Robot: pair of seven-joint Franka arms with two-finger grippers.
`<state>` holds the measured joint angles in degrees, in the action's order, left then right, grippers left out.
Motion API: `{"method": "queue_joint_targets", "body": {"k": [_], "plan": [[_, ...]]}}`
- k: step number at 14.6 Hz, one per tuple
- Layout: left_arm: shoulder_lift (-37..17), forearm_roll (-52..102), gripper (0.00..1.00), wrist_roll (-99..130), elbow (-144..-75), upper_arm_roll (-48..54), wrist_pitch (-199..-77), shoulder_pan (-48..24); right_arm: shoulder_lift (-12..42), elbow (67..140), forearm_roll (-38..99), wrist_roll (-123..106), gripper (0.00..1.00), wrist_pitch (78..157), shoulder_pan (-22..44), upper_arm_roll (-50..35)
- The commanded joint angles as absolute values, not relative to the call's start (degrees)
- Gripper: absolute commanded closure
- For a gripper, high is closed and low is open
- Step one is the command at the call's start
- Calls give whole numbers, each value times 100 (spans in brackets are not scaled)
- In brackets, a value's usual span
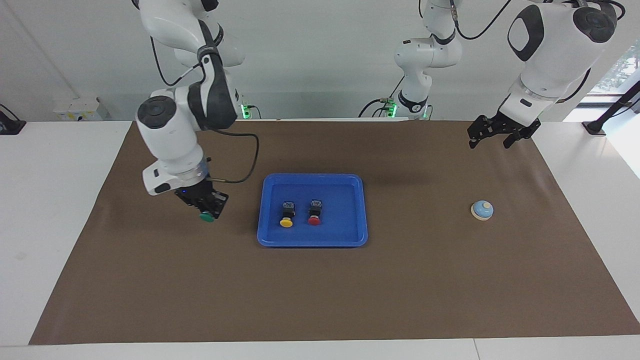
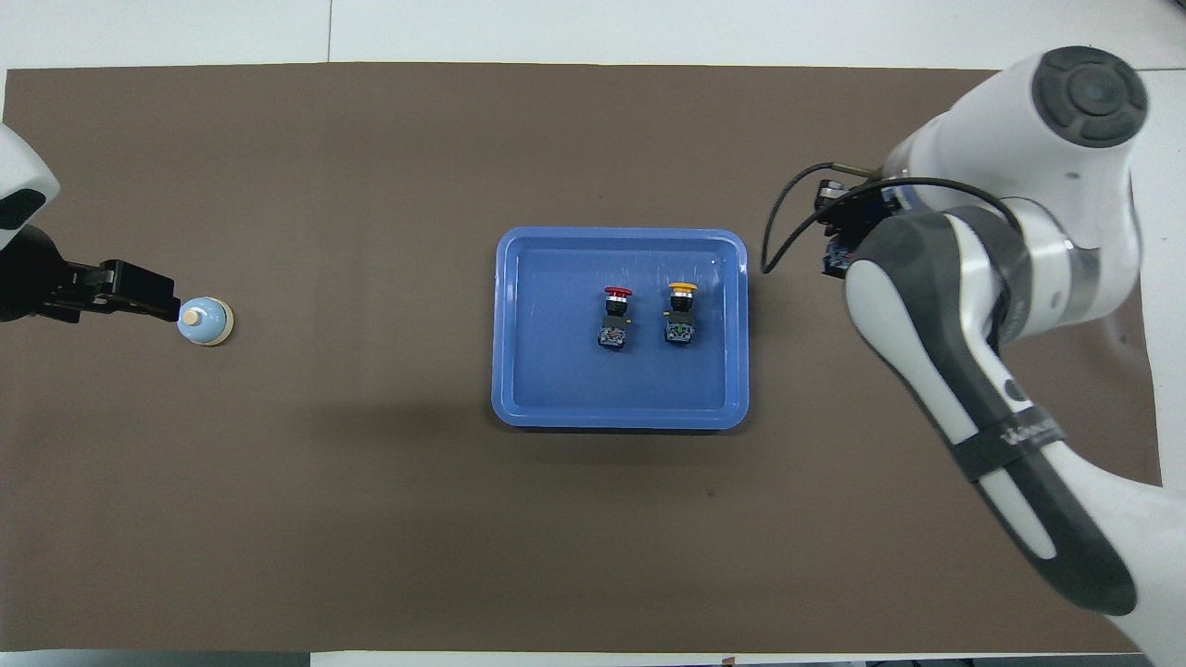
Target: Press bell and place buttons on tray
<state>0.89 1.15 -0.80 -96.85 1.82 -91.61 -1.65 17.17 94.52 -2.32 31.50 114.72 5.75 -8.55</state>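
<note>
1. My right claw (image 1: 206,209) is clenched on the green button (image 1: 206,217), cap sideways, raised over the table (image 1: 320,300) just beside the tray (image 1: 350,240), at the right arm's end.
2. The yellow button (image 1: 286,216) and red button (image 1: 314,213) already lie side by side in the tray.
3. Risk: the green one hangs by its body; if my grip is shallow it could tilt or drop short of the rim.
4. Setting it down close to the yellow one could knock that button over.
5. My left claw (image 1: 492,132) waits, released, in the air toward the left arm's end, clear of the bell (image 1: 482,210) standing on the table.
</note>
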Motion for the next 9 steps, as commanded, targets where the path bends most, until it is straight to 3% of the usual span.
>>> {"method": "queue_joint_targets", "body": {"k": [1, 4, 9], "plan": [[149, 62, 0, -18, -9694, 167, -9193, -176, 2169, 8931, -237, 3795, 100, 11373, 1324, -826], [141, 62, 0, -18, -9686, 167, -9193, -176, 2767, 8377, -255, 4139, 100, 11434, 2029, -817], [149, 62, 0, -18, -9694, 167, -9193, -176, 3172, 8472, -466, 4500, 100, 12197, 2663, -809]]}}
